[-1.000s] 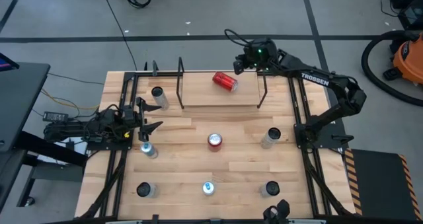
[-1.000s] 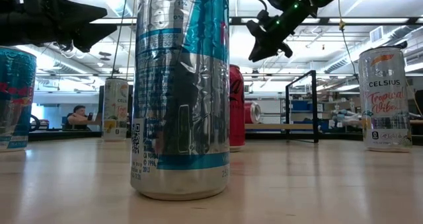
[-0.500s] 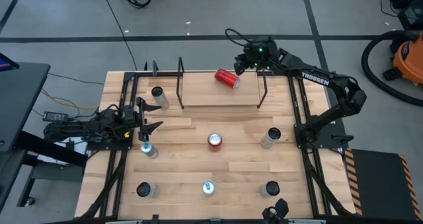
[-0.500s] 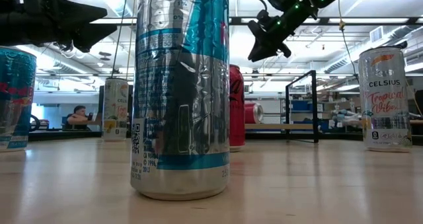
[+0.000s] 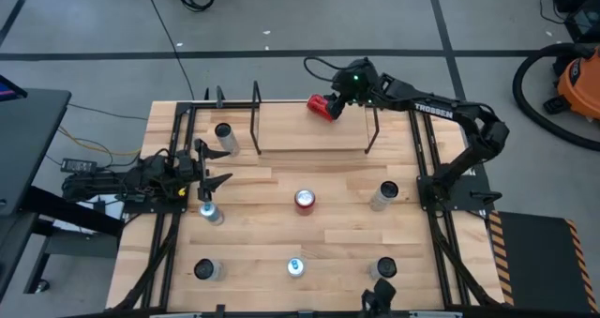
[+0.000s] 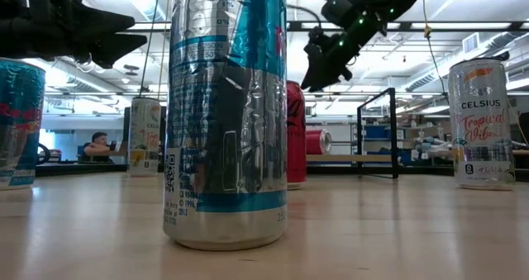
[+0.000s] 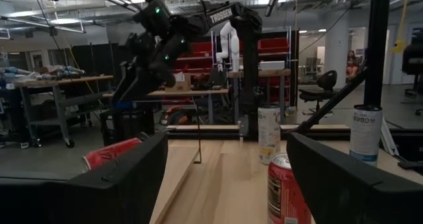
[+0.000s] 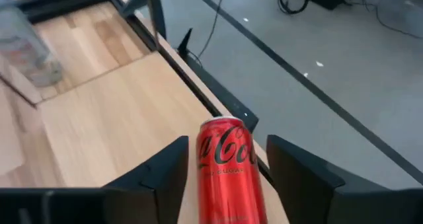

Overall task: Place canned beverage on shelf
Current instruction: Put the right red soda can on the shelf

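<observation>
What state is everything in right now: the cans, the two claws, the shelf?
Lying red can: on its side at the shelf board's far edge.
Right gripper: open, above that can.
Left gripper: open, empty, at the table's left.
Middle red can: upright on the table.

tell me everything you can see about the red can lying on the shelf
The red can is a slim aluminium Coca-Cola can with black script, lying on its side near the back edge of the shelf, a light wood board framed by thin black rods. In the right wrist view it appears between the fingers of the right gripper, which are parted above it, not yet touching it.
</observation>
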Robot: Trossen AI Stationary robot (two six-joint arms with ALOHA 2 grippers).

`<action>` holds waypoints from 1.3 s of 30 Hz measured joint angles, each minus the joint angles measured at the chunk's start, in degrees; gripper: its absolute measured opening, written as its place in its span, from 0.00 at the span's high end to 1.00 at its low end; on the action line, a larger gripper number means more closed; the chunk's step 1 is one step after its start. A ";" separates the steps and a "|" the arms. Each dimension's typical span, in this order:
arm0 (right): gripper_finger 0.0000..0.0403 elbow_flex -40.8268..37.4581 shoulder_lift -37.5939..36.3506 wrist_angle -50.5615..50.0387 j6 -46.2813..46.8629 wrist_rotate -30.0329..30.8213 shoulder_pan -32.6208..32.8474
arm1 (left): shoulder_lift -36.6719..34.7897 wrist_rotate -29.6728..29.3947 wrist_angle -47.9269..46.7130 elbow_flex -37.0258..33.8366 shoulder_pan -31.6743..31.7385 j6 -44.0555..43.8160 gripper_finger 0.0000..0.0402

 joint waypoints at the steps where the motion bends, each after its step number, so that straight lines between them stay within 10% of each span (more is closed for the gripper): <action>1: 0.44 0.00 0.63 -0.12 1.24 -0.25 -0.39 | 0.00 0.02 -0.01 0.00 0.00 0.00 0.21; 14: 0.41 6.38 9.46 -2.96 8.96 0.36 -0.94 | 0.00 0.02 0.05 0.00 0.00 -0.02 0.21; 26: 0.41 17.77 20.63 -17.84 12.20 20.66 0.28 | 0.00 0.02 0.01 0.00 -0.02 -0.02 0.21; 39: 0.41 25.51 24.60 -35.70 15.96 10.33 0.26 | 0.00 0.02 -0.56 0.00 -0.02 -0.04 0.21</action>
